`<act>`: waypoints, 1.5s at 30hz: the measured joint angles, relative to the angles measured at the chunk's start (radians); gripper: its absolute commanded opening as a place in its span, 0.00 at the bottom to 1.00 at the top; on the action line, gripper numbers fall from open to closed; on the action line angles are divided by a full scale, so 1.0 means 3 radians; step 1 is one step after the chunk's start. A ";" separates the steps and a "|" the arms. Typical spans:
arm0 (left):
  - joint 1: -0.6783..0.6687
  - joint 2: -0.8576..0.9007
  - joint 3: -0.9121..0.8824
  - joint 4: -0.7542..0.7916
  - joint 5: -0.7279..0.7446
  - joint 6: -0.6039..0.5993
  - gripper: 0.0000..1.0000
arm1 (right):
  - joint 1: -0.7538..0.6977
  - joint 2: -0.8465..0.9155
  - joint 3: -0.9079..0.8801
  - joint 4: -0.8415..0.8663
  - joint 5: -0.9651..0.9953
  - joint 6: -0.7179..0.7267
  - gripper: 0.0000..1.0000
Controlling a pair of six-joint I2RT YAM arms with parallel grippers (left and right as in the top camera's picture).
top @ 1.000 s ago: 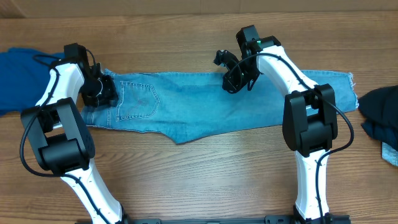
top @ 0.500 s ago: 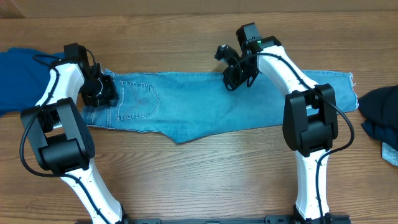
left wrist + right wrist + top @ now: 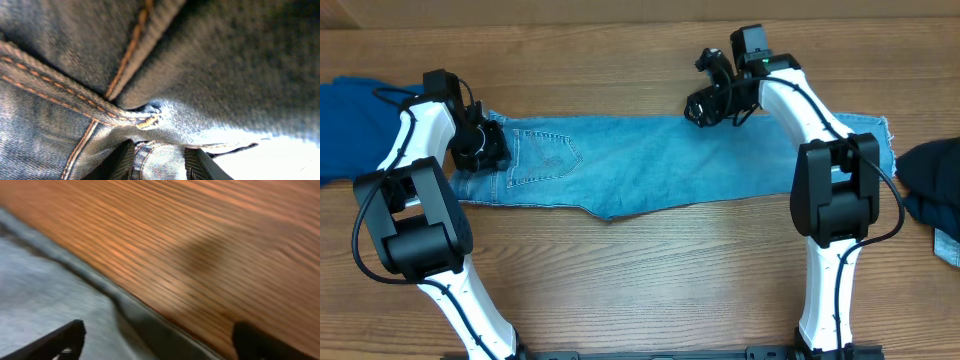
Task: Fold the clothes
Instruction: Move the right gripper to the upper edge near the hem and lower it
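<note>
Pale-blue denim jeans (image 3: 660, 165) lie stretched left to right across the wooden table (image 3: 640, 270). My left gripper (image 3: 485, 150) is at their waistband end, at the left. In the left wrist view it (image 3: 160, 162) is part open, with a stitched fold of denim (image 3: 160, 160) between its fingers (image 3: 117, 160). My right gripper (image 3: 705, 100) hovers over the jeans' far edge, right of the middle. The blurred right wrist view shows it (image 3: 160, 340) open, straddling the denim edge (image 3: 45, 295) and bare wood (image 3: 200, 240), with nothing between the fingertips (image 3: 65, 337).
A royal-blue garment (image 3: 350, 115) lies at the table's left edge, beside the left arm. A dark navy garment (image 3: 930, 175) sits at the right edge, just past the jeans' frayed hem (image 3: 888, 140).
My right gripper has let go of the denim, opened wide and moved right and toward the far edge. The jeans' near flap has shrunk. The left gripper has not moved.
</note>
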 measured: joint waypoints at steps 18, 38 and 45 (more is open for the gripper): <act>0.0043 0.0095 0.0280 -0.0150 0.0017 0.0001 0.39 | -0.1016 -0.0018 0.0273 -0.1175 0.0149 0.1551 0.88; 0.0139 0.0099 0.0281 -0.0113 -0.0146 0.0015 0.39 | -0.1333 -0.0155 -0.0312 -0.0707 0.0443 0.2046 0.62; 0.0165 0.0099 0.0281 -0.0113 -0.0130 0.0015 0.36 | -0.1654 -0.0161 -0.0312 -0.0618 0.0453 0.1999 0.73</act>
